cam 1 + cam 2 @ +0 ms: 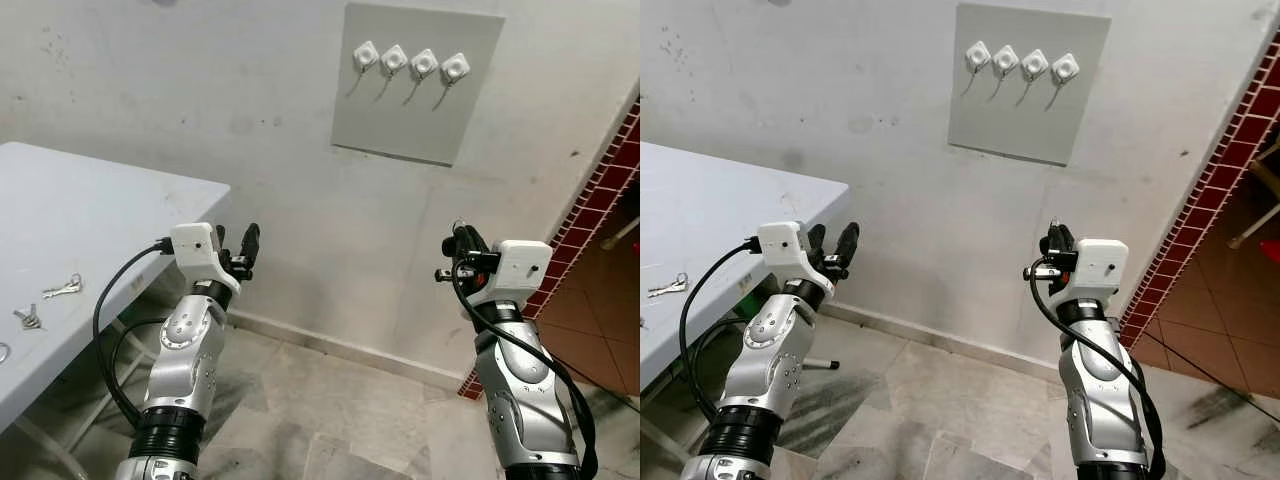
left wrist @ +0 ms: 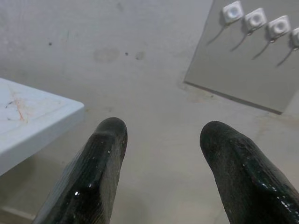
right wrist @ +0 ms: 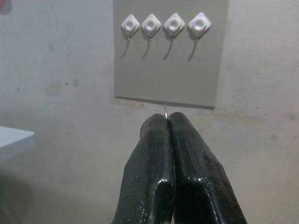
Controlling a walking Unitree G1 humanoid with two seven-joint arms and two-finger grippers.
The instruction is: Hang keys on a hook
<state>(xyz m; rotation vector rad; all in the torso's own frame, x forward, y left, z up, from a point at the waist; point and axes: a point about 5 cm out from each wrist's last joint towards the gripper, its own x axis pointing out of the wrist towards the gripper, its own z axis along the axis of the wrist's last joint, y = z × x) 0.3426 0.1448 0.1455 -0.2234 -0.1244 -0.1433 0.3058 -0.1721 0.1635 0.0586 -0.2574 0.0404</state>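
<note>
Right claw [image 3: 167, 122] pinched shut on thin key ring [image 3: 165, 110], below hooks [image 3: 163, 24]; left claw [image 2: 161, 135] wide, holding nothing.

Glossy black rubbery fingers [image 3: 159, 172] — matt grey board [image 1: 415, 85], white plastic hooks [image 1: 410, 65].

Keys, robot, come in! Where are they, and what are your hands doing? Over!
Right gripper shut on a thin key ring, raised below the hook board. Left gripper open, holding nothing. More keys on table. Four hooks bare, nothing blocking.
</note>
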